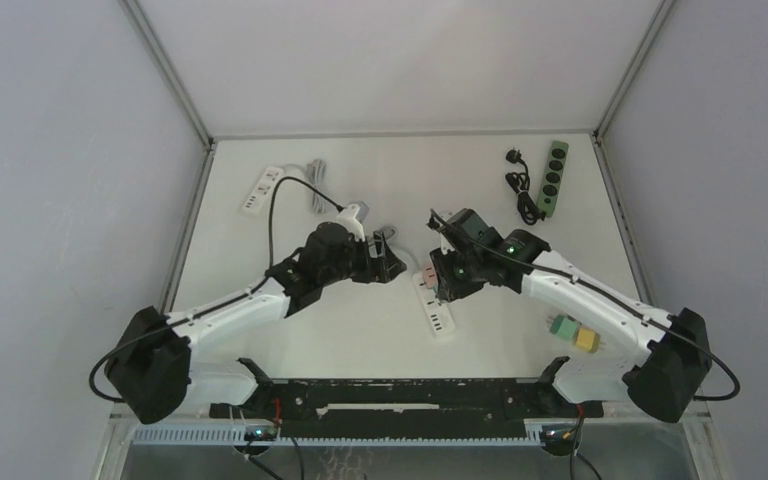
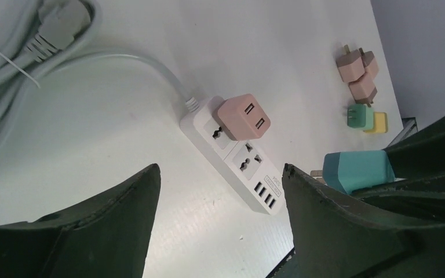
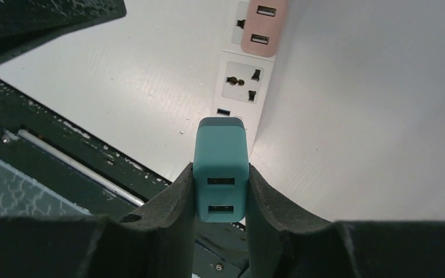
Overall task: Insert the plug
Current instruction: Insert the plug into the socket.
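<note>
Teal plug (image 3: 221, 165) in right claw (image 3: 220, 176), near strip (image 3: 244, 81)

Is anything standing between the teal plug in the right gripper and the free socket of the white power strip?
Nothing visible does. The teal plug sits clamped in the right gripper, and the free socket lies uncovered ahead of it. The pink charger fills the neighbouring socket, beside the free one, not over it.

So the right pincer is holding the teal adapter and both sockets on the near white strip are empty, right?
Not both. The pink adapter sits in the socket nearest the cord on the near white strip, so only the other socket is empty; the left wrist view shows it. The right pincer does hold the teal adapter.
</note>
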`<control>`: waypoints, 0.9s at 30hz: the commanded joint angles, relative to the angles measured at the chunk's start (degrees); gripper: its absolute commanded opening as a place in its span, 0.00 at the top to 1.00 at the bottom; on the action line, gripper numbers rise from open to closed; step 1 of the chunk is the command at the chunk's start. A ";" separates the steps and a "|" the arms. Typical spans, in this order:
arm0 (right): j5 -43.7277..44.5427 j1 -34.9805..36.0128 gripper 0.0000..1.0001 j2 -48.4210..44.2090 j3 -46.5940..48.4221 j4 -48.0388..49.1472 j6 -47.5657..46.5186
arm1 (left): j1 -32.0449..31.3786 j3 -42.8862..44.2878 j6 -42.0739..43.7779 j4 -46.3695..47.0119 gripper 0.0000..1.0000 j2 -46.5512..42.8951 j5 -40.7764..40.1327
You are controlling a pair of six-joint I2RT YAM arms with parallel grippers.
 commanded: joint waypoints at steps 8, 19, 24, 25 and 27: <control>7.95 0.91 1.00 5.79 3.16 -1.20 6.68 | 0.21 0.83 -12.10 13.44 0.30 13.19 8.39; 8.36 1.08 1.00 9.20 1.31 4.16 9.01 | 0.13 0.55 -16.24 17.30 0.42 21.00 10.38; 9.13 1.17 1.00 11.04 0.96 4.31 9.23 | -0.03 1.27 -16.78 18.12 0.47 23.43 11.86; 9.08 1.22 1.00 11.27 0.95 4.32 9.23 | -0.05 1.30 -16.78 18.18 0.48 23.60 11.90; 9.18 1.26 1.00 11.79 0.95 4.23 9.14 | -0.15 1.46 -16.78 18.20 0.48 23.95 12.01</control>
